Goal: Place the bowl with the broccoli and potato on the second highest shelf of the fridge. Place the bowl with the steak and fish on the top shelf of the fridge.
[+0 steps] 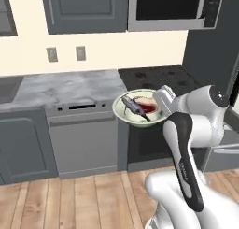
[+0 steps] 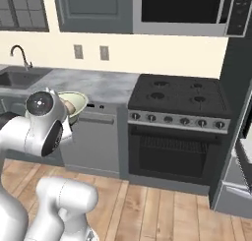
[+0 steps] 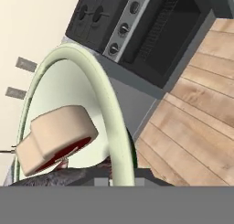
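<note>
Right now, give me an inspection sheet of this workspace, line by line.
Surface: grey marble counter, bare where visible.
Job's things: pale green bowl held in the air in front of the stove, with the steak and the dark fish inside.
Clutter: nothing seen.
End effector: end effector shut on the bowl's rim.
Cables: nothing seen.
Surroundings: black stove with oven below, dishwasher, sink with faucet, microwave above, wall outlets, wood floor.
</note>
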